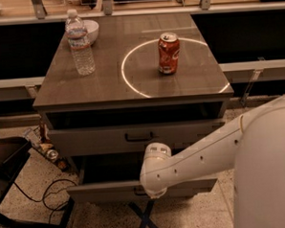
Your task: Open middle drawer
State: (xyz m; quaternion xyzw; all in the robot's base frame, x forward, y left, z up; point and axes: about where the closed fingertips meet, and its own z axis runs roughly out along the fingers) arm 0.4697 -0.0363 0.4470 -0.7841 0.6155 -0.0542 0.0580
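Observation:
The wood-topped cabinet (131,83) has grey drawers. The top drawer (100,137) stands slightly out, its dark bar handle (139,136) showing. Below it the middle drawer (98,191) is pulled out further, with a dark inside behind its flat front. My white arm (202,156) reaches in from the right. My gripper (151,191) is at the middle of that drawer's front, where its handle is, mostly hidden under the wrist (156,170). The bottom drawer is hidden.
On the cabinet top stand a water bottle (79,42), a white bowl (91,28) and a red soda can (168,53) inside a lit ring. A dark chair (8,156) and cables (46,197) lie on the floor at left. My white body (270,176) fills the right.

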